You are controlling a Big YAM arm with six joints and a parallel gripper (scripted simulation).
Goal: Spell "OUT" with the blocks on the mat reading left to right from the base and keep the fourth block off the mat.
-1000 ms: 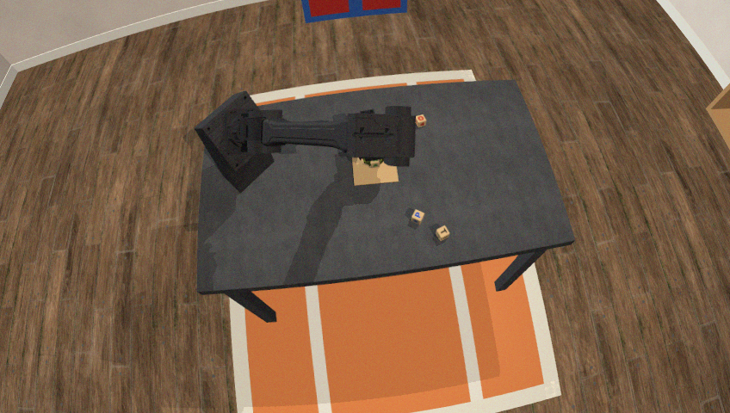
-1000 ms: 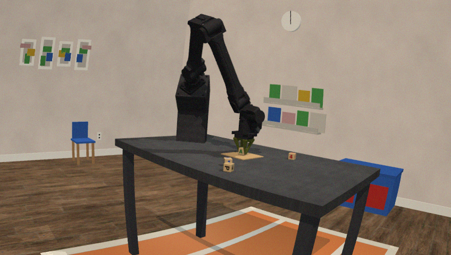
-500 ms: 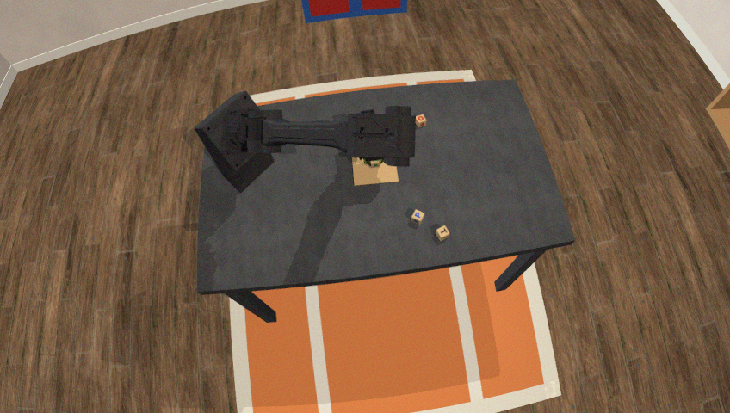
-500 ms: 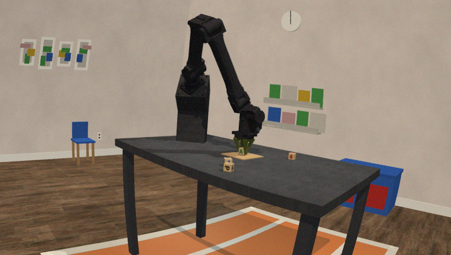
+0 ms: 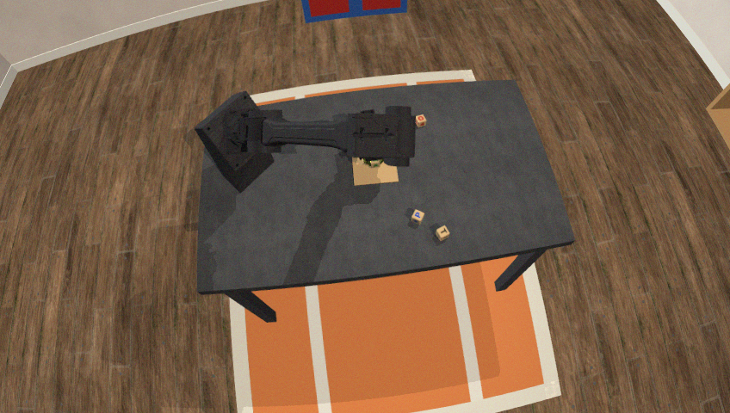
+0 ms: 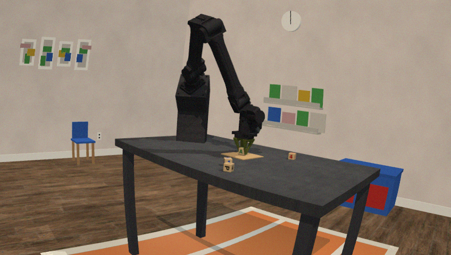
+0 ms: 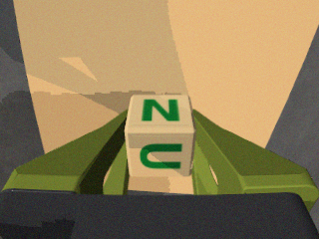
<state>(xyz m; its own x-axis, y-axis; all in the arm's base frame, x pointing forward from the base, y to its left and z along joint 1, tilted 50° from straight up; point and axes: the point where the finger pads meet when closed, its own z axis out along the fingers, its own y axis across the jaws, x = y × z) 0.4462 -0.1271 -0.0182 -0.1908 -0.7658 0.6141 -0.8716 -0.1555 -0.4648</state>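
My gripper (image 7: 160, 119) has green fingers and is shut on a wooden block with green letters (image 7: 159, 142). The wrist view shows an N on one face and a sideways U on another. The block hangs low over the near part of the tan mat (image 5: 375, 173), also in the side view (image 6: 242, 155); I cannot tell whether it touches. In the side view the held block (image 6: 241, 151) shows a green A. A block with a red O (image 5: 420, 120) lies off the mat beyond the wrist. A block with a blue P (image 5: 417, 216) and a block with a T (image 5: 442, 232) lie close together off the mat.
The arm's base (image 5: 235, 140) stands at the table's left end, and the forearm stretches over the table to the mat. The table's edge runs near the P and T blocks. In the side view those two blocks (image 6: 228, 164) stand one behind the other.
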